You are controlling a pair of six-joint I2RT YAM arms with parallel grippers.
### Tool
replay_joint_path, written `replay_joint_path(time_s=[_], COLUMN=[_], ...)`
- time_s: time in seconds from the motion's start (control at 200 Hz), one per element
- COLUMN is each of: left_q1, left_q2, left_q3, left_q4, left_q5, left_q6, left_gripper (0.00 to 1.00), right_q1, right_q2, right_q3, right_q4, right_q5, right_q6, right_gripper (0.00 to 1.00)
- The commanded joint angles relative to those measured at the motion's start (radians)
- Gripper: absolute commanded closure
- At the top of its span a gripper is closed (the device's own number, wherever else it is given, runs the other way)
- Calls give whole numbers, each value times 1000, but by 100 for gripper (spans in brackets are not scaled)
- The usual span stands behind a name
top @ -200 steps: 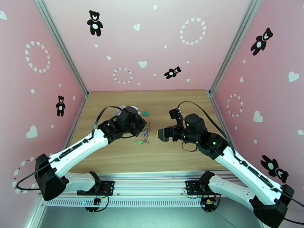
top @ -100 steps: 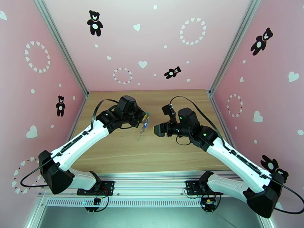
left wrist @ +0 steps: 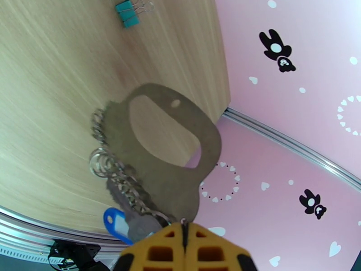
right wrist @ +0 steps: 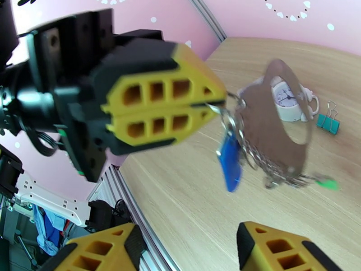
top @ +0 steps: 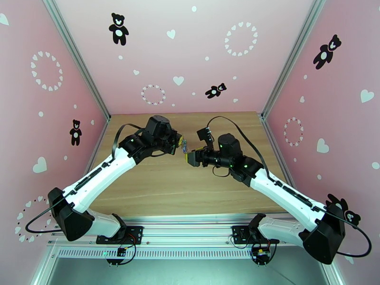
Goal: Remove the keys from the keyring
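One keyring (left wrist: 171,177), pinched in left gripper (left wrist: 184,229) — right gripper (right wrist: 186,231) just beside

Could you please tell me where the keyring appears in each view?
Top external: keyring at centre, at the left end effector's tip.
Left wrist: centre, above the bottom edge.
Right wrist: right of centre, before the clock.
Shared landmark: left end effector, shut on it.

A robot lab cell: pink bear-print panels (top: 190,53) in aluminium framing (top: 77,58) around a counter (top: 175,191), arms (top: 102,179) bolted at its near edge.
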Motion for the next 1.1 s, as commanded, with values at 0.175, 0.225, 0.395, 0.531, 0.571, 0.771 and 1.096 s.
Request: replay_joint_path(time_s=[0.175, 0.225, 0.395, 0.531, 0.571, 0.771, 1.096], left_q1=[-29, -31, -51, -54, -54, -55, -69], left_q2=[41, 47, 70, 80, 81, 98, 114], left_q3=[92, 93, 110, 124, 128, 157, 185], left_q4=[-4, 6, 13, 13, 11, 13, 13], left_q5=[-62, -55, -64, -69, -74, -69, -74], left_q6=[-62, -68, -81, -86, -90, -100, -102], left_gripper=[100, 100, 100, 100, 100, 100, 100], right_q1=[1, 1, 0, -20, -28, -60, -64], right_q2=[12, 8, 27, -10, -16, 8, 57], right_q3=[42, 37, 64, 60, 63, 95, 126], right_q4=[33, 41, 18, 4, -9, -19, 33], right_q5=[-54, -40, 17, 83, 89, 41, -9], right_q6=[35, 35, 23, 15, 12, -1, 6], right_gripper=[45, 45, 43, 40, 40, 38, 40])
